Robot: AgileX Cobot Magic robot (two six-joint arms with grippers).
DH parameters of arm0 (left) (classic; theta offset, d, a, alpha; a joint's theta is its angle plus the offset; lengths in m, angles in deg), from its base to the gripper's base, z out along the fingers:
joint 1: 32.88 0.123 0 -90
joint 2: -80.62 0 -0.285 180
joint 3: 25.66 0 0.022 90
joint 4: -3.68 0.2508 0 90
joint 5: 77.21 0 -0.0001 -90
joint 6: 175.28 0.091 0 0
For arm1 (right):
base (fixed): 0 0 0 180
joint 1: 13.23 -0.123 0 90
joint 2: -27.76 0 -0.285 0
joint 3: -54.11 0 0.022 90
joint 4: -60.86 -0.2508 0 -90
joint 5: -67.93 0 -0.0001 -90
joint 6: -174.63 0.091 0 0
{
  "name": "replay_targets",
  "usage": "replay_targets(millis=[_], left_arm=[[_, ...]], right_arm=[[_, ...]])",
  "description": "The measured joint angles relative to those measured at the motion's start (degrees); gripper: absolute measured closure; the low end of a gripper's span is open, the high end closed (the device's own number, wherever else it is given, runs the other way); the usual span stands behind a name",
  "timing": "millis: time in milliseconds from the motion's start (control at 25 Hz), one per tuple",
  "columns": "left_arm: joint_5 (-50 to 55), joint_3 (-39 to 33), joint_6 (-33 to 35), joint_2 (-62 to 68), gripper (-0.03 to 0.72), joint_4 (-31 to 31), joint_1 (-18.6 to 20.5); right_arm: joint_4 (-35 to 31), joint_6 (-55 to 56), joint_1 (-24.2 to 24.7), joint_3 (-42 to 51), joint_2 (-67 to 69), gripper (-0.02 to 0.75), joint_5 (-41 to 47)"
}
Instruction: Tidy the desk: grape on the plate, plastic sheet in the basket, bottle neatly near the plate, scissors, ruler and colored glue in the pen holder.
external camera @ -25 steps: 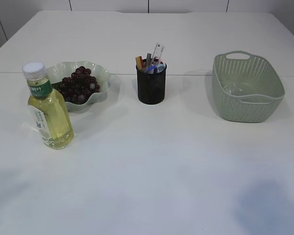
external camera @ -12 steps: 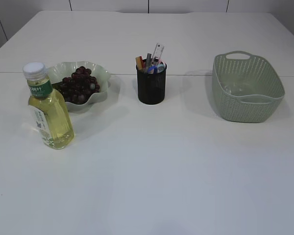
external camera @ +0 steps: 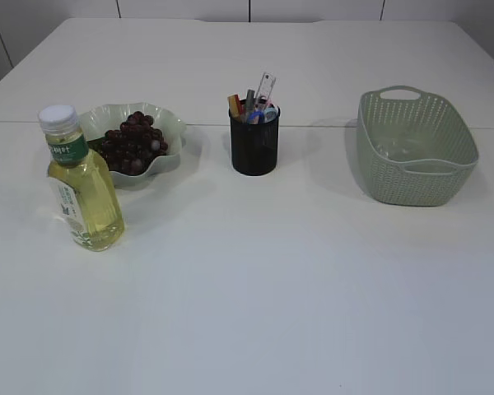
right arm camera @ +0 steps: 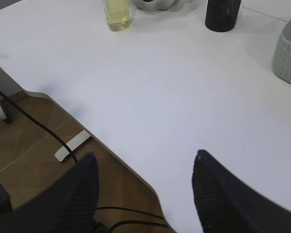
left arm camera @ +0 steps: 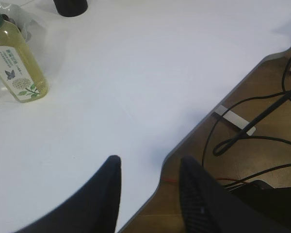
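Grape: heaped on the plate.
Bottle: upright at the plate's 7 o'clock, just beside it.
Pen holder: tools standing inside (individually unclear).
Basket: at 3 o'clock.
Left gripper: jaws apart, empty.
Right gripper: jaws wide, empty.

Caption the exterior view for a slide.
Tidied desk: grapes on plate, bottle beside it, pen holder filled, basket right.

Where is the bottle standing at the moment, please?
In the exterior view the bottle stands upright on the left of the table, just in front of the plate of grapes, well left of the pen holder.
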Motion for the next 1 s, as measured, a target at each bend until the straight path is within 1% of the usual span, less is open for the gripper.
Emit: replay_targets(millis=[120,280,480,760,1000], left_arm=[[-0.14,-0.03,0.00,-0.72,0.392,0.05,0.00],[-0.55,-0.13,0.00,-0.83,0.392,0.05,0.00],[-4.30,-1.98,-1.85,-1.05,0.392,0.32,0.00],[-5.11,-2.10,-6.24,-1.05,0.392,3.12,0.00],[-5.11,-2.10,-7.48,-1.05,0.392,3.69,0.00]], right_arm=[[1.43,-0.54,0.00,0.38,0.00,0.258,0.00],[3.91,-1.10,0.00,3.70,-1.33,0.258,-0.14],[4.16,-1.22,0.00,8.54,-1.83,0.258,-4.28],[4.52,-0.61,0.00,9.39,-1.83,0.258,-6.28],[5.18,-0.02,0.00,9.39,-1.83,0.258,-6.41]])
